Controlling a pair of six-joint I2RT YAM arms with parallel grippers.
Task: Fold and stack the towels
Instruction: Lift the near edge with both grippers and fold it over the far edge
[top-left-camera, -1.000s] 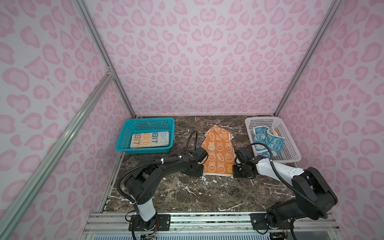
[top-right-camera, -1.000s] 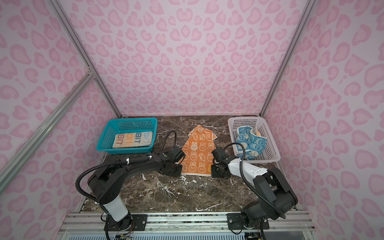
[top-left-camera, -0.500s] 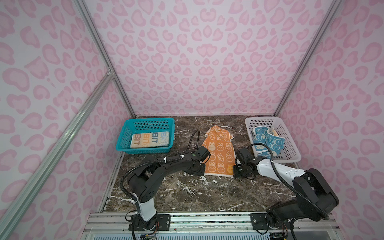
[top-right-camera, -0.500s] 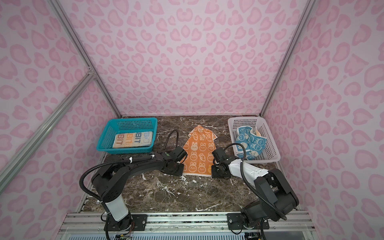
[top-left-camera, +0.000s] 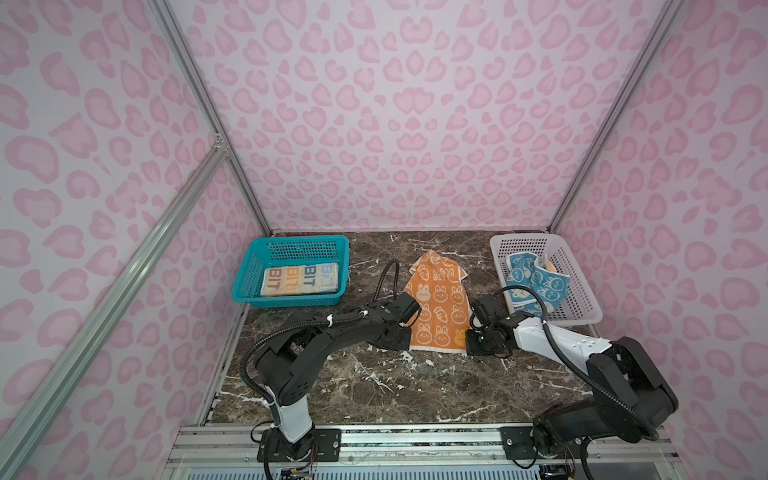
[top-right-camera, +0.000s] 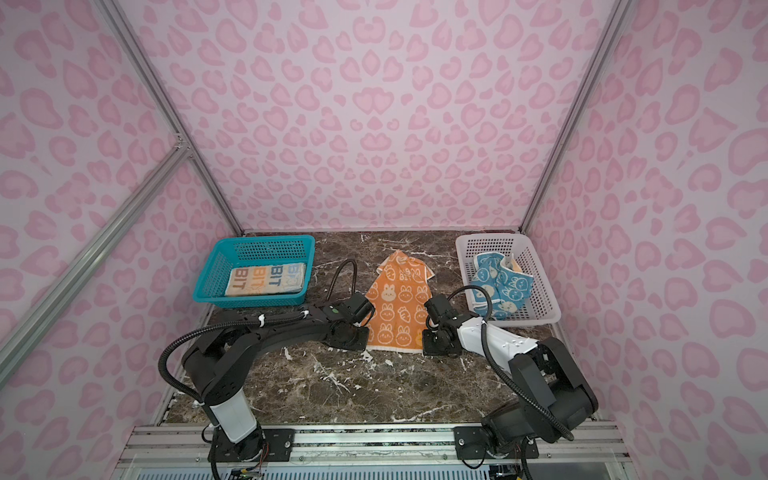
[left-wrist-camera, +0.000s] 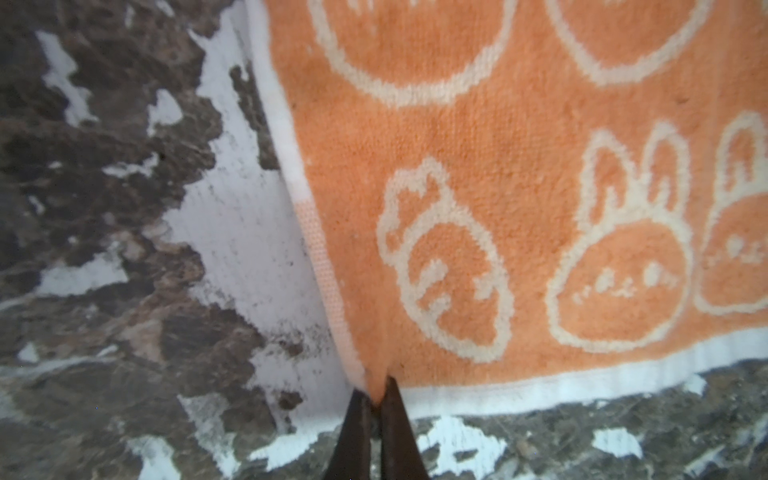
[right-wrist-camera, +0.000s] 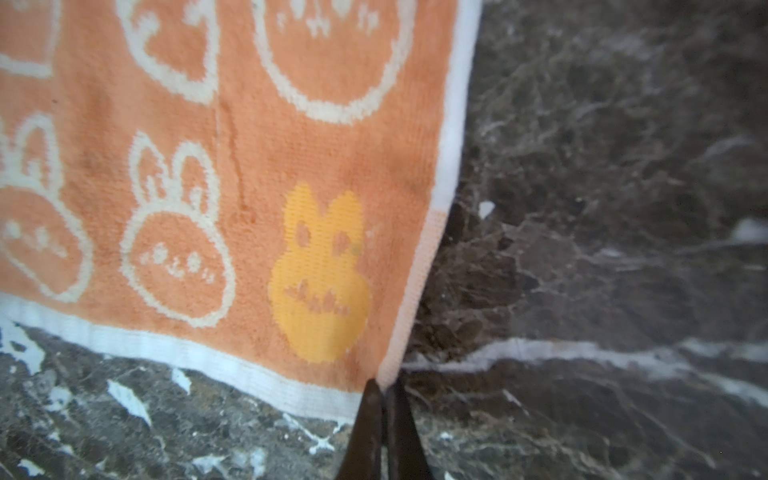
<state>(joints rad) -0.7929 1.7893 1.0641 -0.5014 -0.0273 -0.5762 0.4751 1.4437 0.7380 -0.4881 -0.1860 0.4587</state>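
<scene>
At the left, a cream towel (top-left-camera: 299, 279) lay folded in a teal basket (top-left-camera: 286, 300). On the marble tabletop (top-left-camera: 374, 382), an orange towel (top-left-camera: 438, 307) lay flat, its far end rumpled. The left hand (left-wrist-camera: 376, 401) was clenched on its near left corner, and the right hand (right-wrist-camera: 384, 386) on its near right corner. At the right, a blue towel (top-left-camera: 536, 282) sat crumpled in a white basket (top-left-camera: 582, 291). The terry looked soft, light and floppy, and the hemmed corners seemed the surest hold.

Both top views look down from high in front; wrist views sit close over the orange towel (left-wrist-camera: 519, 174)
</scene>
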